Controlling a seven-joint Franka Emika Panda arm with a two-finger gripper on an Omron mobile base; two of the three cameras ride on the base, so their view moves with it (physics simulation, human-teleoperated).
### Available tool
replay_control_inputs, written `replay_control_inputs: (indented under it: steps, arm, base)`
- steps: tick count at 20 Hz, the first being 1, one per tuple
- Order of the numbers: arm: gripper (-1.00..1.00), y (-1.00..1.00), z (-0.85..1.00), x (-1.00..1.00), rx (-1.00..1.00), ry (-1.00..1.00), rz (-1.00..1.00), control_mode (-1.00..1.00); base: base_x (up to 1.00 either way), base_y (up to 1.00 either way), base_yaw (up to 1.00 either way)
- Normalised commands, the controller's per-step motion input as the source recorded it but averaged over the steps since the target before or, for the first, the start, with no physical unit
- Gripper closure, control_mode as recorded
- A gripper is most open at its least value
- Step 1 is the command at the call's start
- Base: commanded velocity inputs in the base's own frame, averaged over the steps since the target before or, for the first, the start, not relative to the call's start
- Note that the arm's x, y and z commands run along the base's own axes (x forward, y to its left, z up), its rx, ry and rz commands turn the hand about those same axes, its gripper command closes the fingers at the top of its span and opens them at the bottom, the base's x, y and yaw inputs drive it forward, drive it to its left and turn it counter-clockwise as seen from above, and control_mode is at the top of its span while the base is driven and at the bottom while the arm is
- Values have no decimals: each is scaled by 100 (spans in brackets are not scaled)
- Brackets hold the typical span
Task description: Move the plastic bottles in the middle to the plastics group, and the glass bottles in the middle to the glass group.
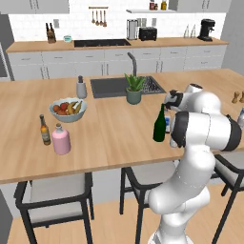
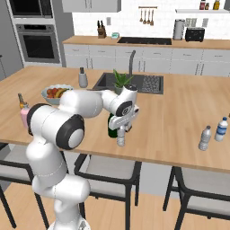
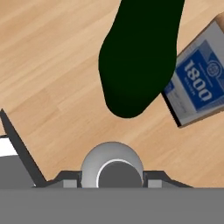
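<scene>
My gripper (image 3: 112, 177) points down over the small clear greyish plastic bottle (image 3: 112, 162), its fingers pressed against both sides of the bottle's top. The same bottle (image 2: 121, 139) stands on the island's front edge under my hand (image 2: 122, 126). Just behind it stand the dark green wine bottle (image 3: 135, 57) (image 1: 159, 126) and the clear blue-labelled bottle (image 3: 199, 83). The glass group, a brown beer bottle (image 1: 45, 130) and a pink flask (image 1: 61, 139), stands at the far left. The plastics group, two pale bottles (image 2: 205, 138) (image 2: 221, 129), stands at the right.
A fruit bowl (image 1: 68, 109) sits behind the glass group. A potted plant (image 1: 134, 89) and the sink (image 1: 114, 86) lie behind the middle bottles. Two brown shakers (image 1: 238, 96) stand at the far right. Stools (image 1: 57, 195) line the island's near side.
</scene>
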Motion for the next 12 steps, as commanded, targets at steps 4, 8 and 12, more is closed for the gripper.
replay_control_inputs:
  steps: [4, 8, 12]
  arm:
    - [100, -32, 14, -36, 0, 0, -11, -100]
    - [100, -48, 27, -51, 0, 0, -17, -100]
    - [100, -54, 22, -42, 0, -5, -20, -100]
  base:
    - [0, 0, 0]
    - [0, 0, 0]
    - [0, 0, 0]
